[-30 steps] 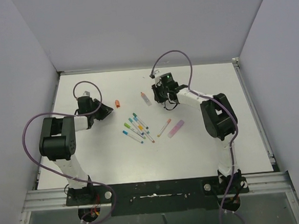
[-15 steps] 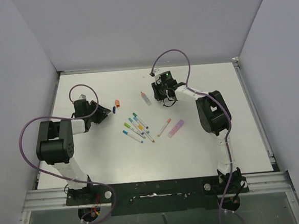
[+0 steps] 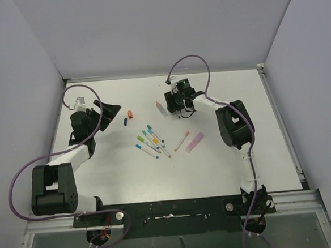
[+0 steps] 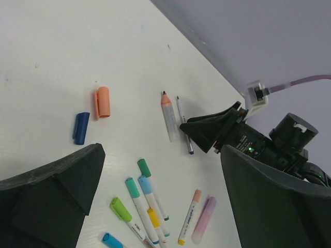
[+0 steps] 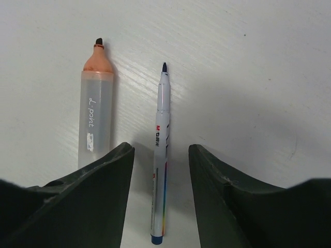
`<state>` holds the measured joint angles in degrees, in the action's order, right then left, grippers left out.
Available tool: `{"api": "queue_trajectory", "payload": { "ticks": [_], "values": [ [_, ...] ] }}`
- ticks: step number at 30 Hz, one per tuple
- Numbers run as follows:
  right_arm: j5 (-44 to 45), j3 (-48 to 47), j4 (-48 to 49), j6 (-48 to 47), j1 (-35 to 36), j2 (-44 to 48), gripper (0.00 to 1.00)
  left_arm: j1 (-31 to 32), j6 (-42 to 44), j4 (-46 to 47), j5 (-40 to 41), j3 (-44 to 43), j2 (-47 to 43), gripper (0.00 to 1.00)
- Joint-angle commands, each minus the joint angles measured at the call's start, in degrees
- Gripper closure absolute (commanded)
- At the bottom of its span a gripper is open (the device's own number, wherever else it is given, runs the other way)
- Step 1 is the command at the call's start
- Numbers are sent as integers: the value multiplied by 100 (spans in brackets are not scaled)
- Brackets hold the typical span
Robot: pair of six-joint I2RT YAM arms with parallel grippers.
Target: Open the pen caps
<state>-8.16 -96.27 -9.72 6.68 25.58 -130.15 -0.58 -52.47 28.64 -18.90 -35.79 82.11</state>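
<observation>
Right wrist: our right hand (image 5: 160, 150) half open, straddling uncapped pen (image 5: 161, 155) on tabletop (image 5: 258, 62), nothing held. Our left hand (image 4: 161, 153) wide, empty. Lying loose: blue cap (image 4: 80, 127), orange cap (image 4: 103, 102) (two done). Remaining pen caps (image 4: 132, 187) sit mid-tabletop; we'd clamp firmly below cap, pull straight.

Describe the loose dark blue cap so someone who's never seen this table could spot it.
On the white table, look at the far left area, just beside the open left gripper. Two loose caps lie there, away from the pen cluster; the dark blue cap is the slimmer, darker one, next to the fatter orange cap.
</observation>
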Motion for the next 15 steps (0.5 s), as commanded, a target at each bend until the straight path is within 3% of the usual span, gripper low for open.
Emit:
{"api": "queue_trajectory", "payload": {
  "ticks": [1,3,8,15],
  "values": [
    [-52,56,383,71,-12,345,50,-31,-81,585,-80,106,-403,2],
    [-55,261,524,68,-16,626,42,-38,-186,731,-76,183,-391,2],
    [-181,633,411,-60,89,1379,35,-32,-236,645,-235,89,-211,2],
    [62,1276,-74,-332,801,2074,25,-12,-127,395,-326,-60,-51,2]
  ]
}}
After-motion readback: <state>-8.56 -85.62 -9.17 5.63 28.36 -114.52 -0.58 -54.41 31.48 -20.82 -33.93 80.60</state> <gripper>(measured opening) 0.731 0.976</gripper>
